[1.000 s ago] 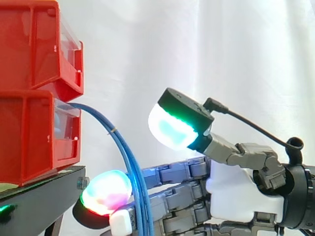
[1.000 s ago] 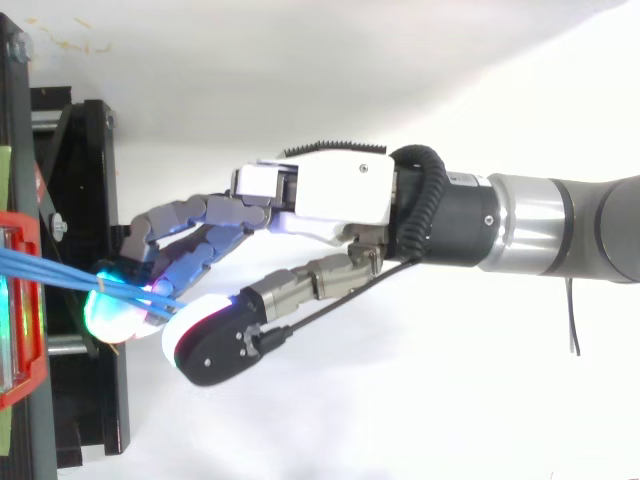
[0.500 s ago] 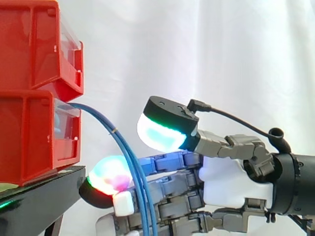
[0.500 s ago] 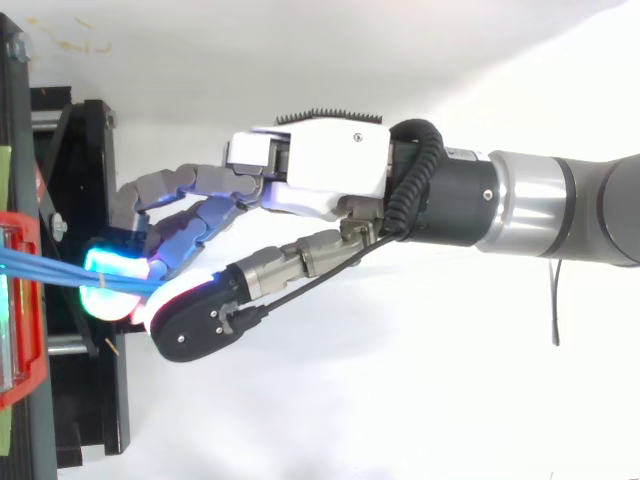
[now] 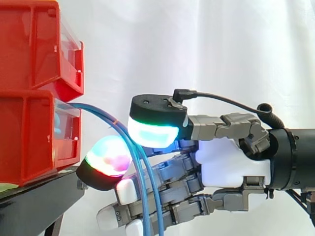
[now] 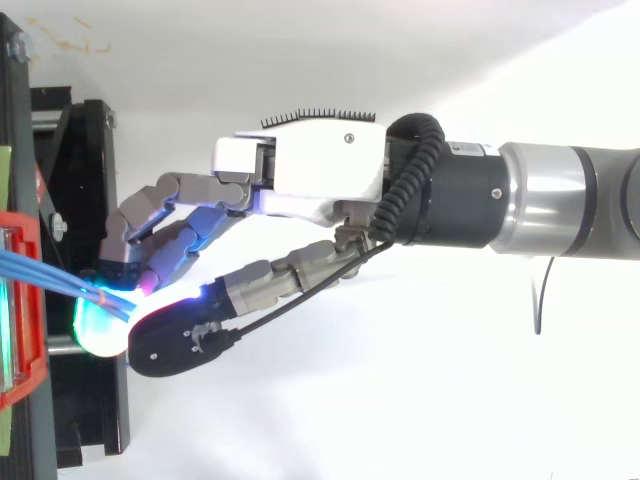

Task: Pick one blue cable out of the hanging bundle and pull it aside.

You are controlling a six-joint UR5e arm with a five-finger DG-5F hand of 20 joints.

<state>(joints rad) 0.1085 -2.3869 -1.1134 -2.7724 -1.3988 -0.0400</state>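
Blue cables (image 5: 101, 114) spill from the mouth of the lower red bin (image 5: 29, 137), arch toward the robot and then hang almost straight down past the edge of the black stand (image 5: 39, 199). Reaching in from the right, the hand (image 5: 231, 162) meets them just beside the bin: the strands drop across its fingers, with the cyan-green thumb pad (image 5: 152, 132) on their near side and a red-green fingertip (image 5: 106, 157) on the bin side. From above, the cables (image 6: 50, 277) run straight into the narrow gap between those two pads, so the hand looks to be pinching the bundle, though whether it has one strand or several cannot be told. Any pull aside would seem to lead rightward, away from the bins and across the strands' downward run. The upper red bin (image 5: 34, 44) sits stacked on the lower; what either holds besides the cables cannot be made out
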